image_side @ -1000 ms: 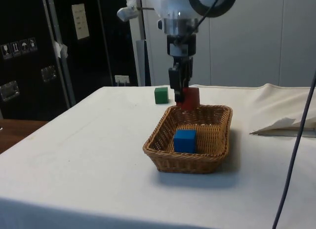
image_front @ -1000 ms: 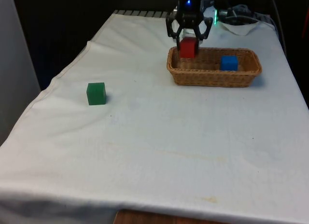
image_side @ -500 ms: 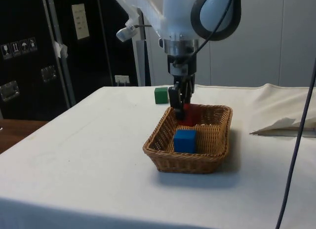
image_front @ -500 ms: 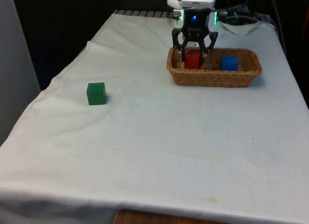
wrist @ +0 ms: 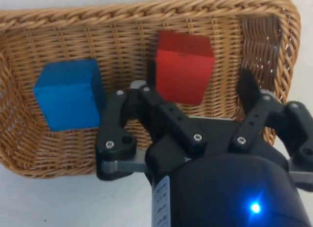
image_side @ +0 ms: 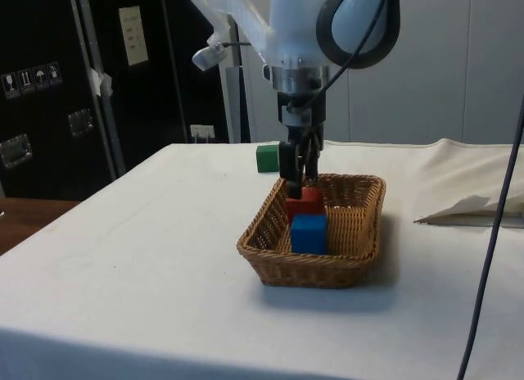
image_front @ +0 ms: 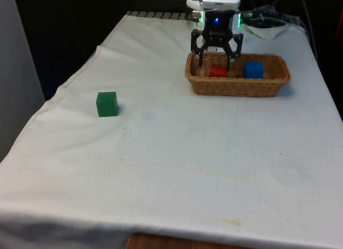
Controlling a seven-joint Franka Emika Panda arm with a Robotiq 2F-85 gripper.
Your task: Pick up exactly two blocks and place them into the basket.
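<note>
From my station I logged the gripper (image_front: pixel 216 60) hanging just over the wicker basket (image_front: pixel 237 87), its fingers (wrist: pixel 149 87) spread wide and holding nothing. The red block (image_front: pixel 217 72) sat loose on the basket floor between and below the fingertips, apart from both of them; in the wrist view I noted clear wicker showing on either side of it (wrist: pixel 184 68). The blue block (image_front: pixel 254 70) lay in the same basket, beside the red one toward the front view's right, with a small gap between the two. In the side view the blue block (image_side: pixel 309 232) stood nearer the camera and partly covered the red block (image_side: pixel 304 203), with the gripper (image_side: pixel 296 177) directly above the red one. The green block (image_front: pixel 106 104) rested upright on the white cloth (image_front: pixel 177 163), well apart from the basket, toward the front view's left; from the side I saw it (image_side: pixel 267 158) beyond the basket's far rim (image_side: pixel 344 180)
</note>
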